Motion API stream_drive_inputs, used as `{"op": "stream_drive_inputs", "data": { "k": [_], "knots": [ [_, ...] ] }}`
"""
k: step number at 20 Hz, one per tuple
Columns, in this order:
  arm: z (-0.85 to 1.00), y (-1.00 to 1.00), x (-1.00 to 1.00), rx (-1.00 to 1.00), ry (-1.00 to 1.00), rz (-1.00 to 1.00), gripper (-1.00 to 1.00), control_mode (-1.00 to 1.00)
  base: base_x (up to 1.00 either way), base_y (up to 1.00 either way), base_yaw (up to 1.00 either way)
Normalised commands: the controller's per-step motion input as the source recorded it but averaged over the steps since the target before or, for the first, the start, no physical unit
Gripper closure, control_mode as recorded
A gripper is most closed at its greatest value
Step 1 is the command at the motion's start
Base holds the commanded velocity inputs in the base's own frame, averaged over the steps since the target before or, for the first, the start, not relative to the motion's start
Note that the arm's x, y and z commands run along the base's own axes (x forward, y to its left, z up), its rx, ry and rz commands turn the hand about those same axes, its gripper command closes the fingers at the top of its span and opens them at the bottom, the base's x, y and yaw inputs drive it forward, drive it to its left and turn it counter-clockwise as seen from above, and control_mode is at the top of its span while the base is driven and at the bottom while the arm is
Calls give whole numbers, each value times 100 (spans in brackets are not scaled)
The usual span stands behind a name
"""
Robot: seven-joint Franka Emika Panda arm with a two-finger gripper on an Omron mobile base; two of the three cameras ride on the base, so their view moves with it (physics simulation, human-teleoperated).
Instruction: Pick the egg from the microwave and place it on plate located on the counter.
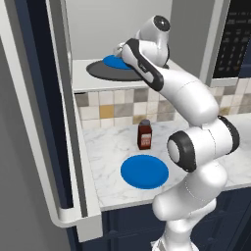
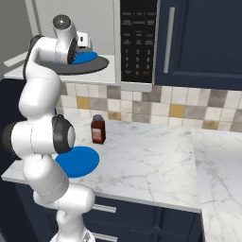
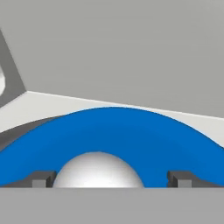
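Claw (image 3: 111, 179) spread wide inside microwave (image 1: 93, 73), egg (image 3: 97, 170) between its fingertips (image 3: 41, 178), seemingly untouched, blue disc (image 3: 113, 135) beyond.

White egg (image 3: 97, 169); bright blue plate (image 1: 144, 171); grey-veined white marble counter (image 2: 156, 160).

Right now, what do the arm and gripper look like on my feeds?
The arm is glossy white, built of rounded, bulbous segments with dark grey bands and round caps at the joints. The gripper shows two small, blocky dark grey fingertips. No cables are visible.
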Motion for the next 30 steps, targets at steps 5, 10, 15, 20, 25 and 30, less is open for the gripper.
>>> {"op": "stream_drive_inputs", "data": {
  "k": [5,10,15,20,25,30],
  "knots": [
    [-1,0,9,0,0,0,100,-100,0,0,0],
    [0,0,2,0,-1,0,100,-100,0,0,0],
    [1,0,-16,0,-16,0,100,-100,0,0,0],
    [9,-32,-88,0,-13,-1,100,-100,0,0,0],
    [14,-49,-100,0,-12,-1,100,-100,0,0,0],
    [12,-48,-100,0,-6,0,100,-100,0,0,0]
  ]
}}
